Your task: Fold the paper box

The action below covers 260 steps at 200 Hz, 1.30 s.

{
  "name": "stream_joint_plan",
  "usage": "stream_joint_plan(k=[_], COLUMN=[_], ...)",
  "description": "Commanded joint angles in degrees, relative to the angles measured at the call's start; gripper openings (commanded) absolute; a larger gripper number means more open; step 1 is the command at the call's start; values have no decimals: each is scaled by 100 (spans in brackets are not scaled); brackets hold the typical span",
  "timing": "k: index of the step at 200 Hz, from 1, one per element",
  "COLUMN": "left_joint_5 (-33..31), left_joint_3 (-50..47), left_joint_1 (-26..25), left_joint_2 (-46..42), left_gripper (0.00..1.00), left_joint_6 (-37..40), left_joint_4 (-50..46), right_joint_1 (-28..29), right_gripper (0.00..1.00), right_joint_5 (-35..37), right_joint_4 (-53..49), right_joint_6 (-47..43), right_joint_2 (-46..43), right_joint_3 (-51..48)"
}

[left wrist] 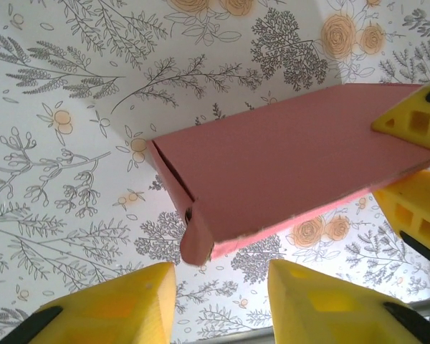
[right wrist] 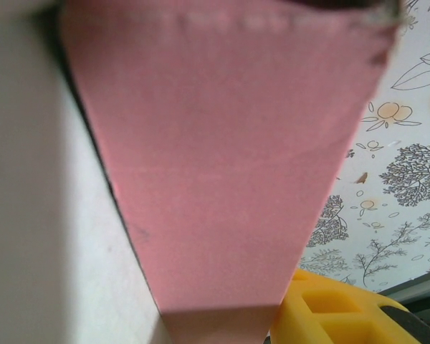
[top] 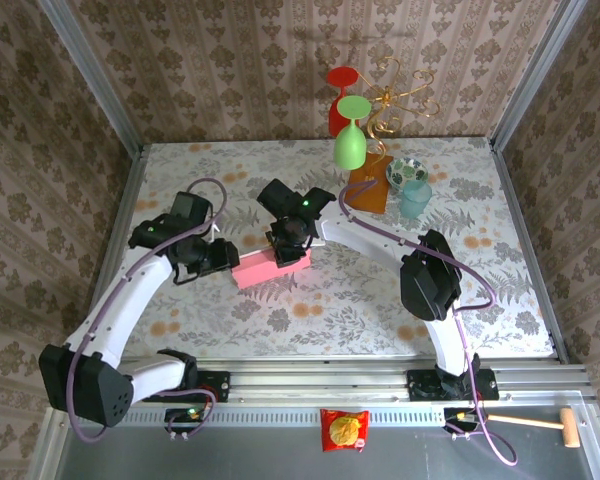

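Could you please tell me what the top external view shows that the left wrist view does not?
Top view: both arms whole, a green glass, a red glass, an orange booklet, a bowl, a blue cup, a snack packet and a mallet. Left wrist view: the end of the pink box close up, a rounded tab sticking out at its corner. Both: the box above the flowered table, the left gripper with jaws apart and nothing between them, the right gripper clamped on the box.

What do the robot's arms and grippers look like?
The left arm and right arm are white tubes with bulky black joint housings, a purple cable looping along each. The left gripper and right gripper have chunky yellow fingers.
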Motion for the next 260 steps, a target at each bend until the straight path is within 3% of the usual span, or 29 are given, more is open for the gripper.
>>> stream_joint_plan(k=[1,33,89,134,195,260], left_joint_5=[84,48,-234,-494,-440,-320], left_joint_3=[194,-91,-22,-89,-94,-74], left_joint_1=[-34,-56,-56,-56,-65,-22], left_joint_2=[-184,-203,233,311,386,449], left_gripper=[41,39,20,18,0,0], left_joint_6=[-223,-235,38,255,203,126], left_joint_4=[-274,-276,34,47,135,83], right_joint_1=[-45,-38,-41,-46,-63,-77], right_gripper=[38,38,38,38,37,37], right_joint_5=[89,63,62,54,27,19], right_joint_4=[-90,-67,-59,-24,3,1], right_joint_6=[150,152,160,172,178,175], right_joint_2=[141,163,171,180,209,233], right_joint_3=[-92,-74,-63,-83,-48,-39])
